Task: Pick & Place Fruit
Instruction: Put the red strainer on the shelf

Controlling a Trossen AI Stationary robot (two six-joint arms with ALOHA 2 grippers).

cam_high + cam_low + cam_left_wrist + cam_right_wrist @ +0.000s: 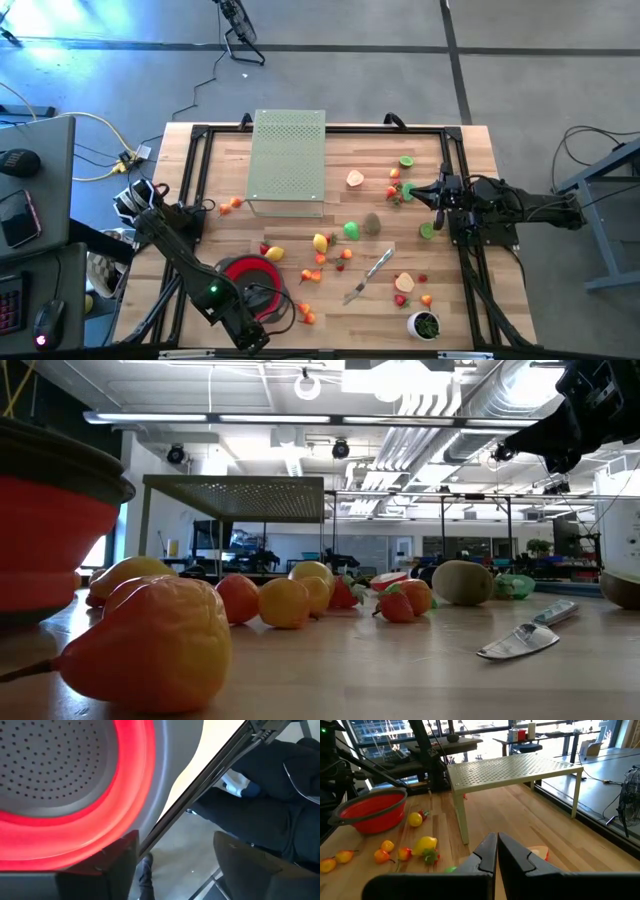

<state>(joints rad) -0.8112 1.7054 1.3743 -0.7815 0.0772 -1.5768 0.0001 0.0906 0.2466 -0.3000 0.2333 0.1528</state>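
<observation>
The fruit are small toy pieces scattered over the wooden table, among them a yellow one (320, 241), a green one (351, 230) and an orange one (236, 203). In the low view an orange-yellow pear (150, 645) lies closest. The red bowl (250, 275) stands near the front left. In the left wrist view its grey perforated inside (50, 765) shows no fruit. My left gripper (175, 870) hangs open over the bowl's near rim (258, 318), with nothing between its fingers. My right gripper (415, 193) waits shut at the table's right side, fingers together (496, 855).
A pale green perforated rack (288, 160) stands on legs at the far middle. A silver knife (368, 275) lies right of centre. A white cup with green contents (424, 324) sits at the near right. Black frame rails (470, 280) border the table.
</observation>
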